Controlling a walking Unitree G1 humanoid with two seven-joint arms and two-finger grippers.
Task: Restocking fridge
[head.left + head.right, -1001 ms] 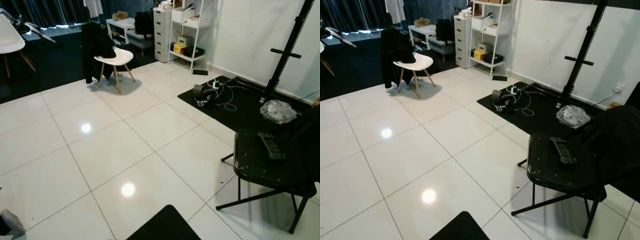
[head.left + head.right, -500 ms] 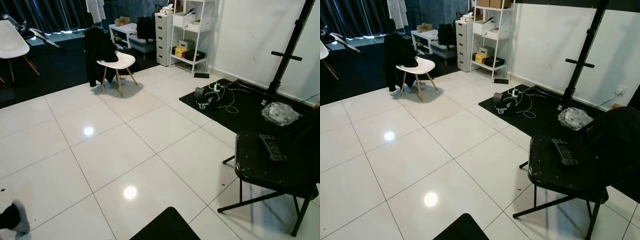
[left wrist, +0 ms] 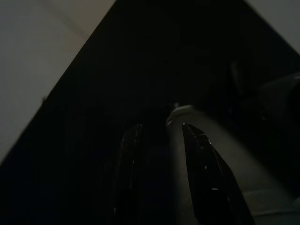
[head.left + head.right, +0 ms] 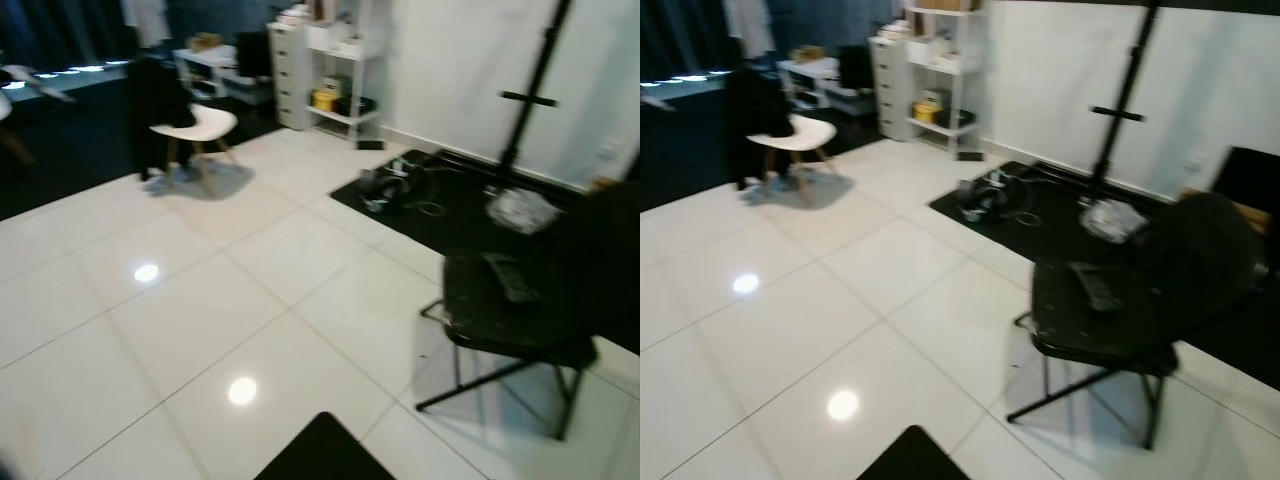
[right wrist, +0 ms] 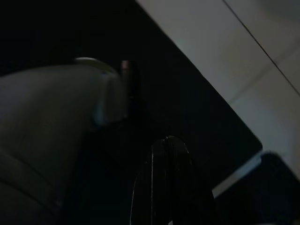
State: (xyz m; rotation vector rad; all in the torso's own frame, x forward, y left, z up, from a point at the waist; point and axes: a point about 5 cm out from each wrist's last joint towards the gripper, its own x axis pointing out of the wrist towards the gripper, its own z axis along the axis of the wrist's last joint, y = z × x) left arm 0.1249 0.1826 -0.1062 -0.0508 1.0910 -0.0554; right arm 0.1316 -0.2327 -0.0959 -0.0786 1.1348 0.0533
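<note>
The floor (image 4: 250, 300) is glossy white tile with dark grout lines and two round reflections of ceiling lights. The head views are blurred. At the far end, on the robot's left, a white chair (image 4: 195, 125) stands with a dark garment draped over its back. Beyond it sit a low white table (image 4: 205, 58), a white drawer unit (image 4: 288, 75) and an open white shelf unit (image 4: 345, 70) holding boxes, one of them yellow. A white wall (image 4: 460, 70) runs along the right. At its foot lies a black mat (image 4: 460, 205) with a tangle of cables and a small dark device (image 4: 390, 185), a crumpled clear plastic bag (image 4: 520, 210), and the black upright pole of a stand (image 4: 535, 85) with a short crossbar. Nearer, on the right, a black folding chair (image 4: 510, 320) stands on the tiles with a dark remote-like item (image 4: 510, 278) lying on its seat, its long axis running away from the robot. A corner of the robot's own black base shows at the bottom edge.

No fridge or stock for it can be made out.

Both wrist views are very dark. The left gripper (image 3: 159, 136) hangs over the robot's own dark base, its two fingers parallel with a narrow gap, holding nothing. The right gripper (image 5: 168, 145) hangs over the robot's own dark base beside white tile, its fingers pressed together and empty.
</note>
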